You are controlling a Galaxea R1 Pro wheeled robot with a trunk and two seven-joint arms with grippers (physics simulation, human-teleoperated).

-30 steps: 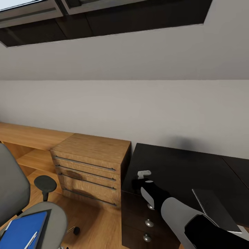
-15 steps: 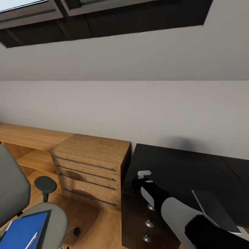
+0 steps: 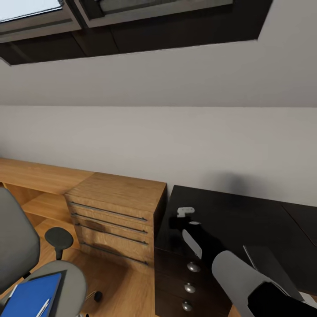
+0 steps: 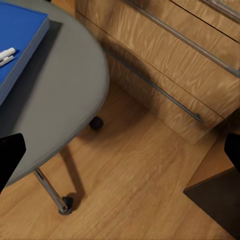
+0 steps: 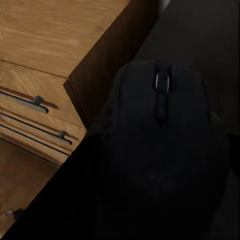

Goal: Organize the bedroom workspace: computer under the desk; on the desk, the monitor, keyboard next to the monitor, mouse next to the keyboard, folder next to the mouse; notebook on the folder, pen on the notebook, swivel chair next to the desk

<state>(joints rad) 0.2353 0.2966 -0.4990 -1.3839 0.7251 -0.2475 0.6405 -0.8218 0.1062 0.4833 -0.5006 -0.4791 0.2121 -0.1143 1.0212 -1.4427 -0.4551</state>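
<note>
One robot gripper, the right gripper (image 3: 178, 222), clasps the mouse (image 5: 160, 150) over the desk (image 3: 237, 215) at centre frame, keyboard (image 3: 268, 268) lying lower right, long axis running away; left fingers (image 4: 10, 155) spread wide above the swivel chair (image 4: 65, 95).

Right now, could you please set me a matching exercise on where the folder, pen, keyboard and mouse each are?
Things:
1. folder
2. pen
3. keyboard
4. mouse

Places:
a. on the desk
b. in the right gripper
c. on the chair seat
d. on the folder

Pairs: 1-c, 2-d, 3-a, 4-b
</note>
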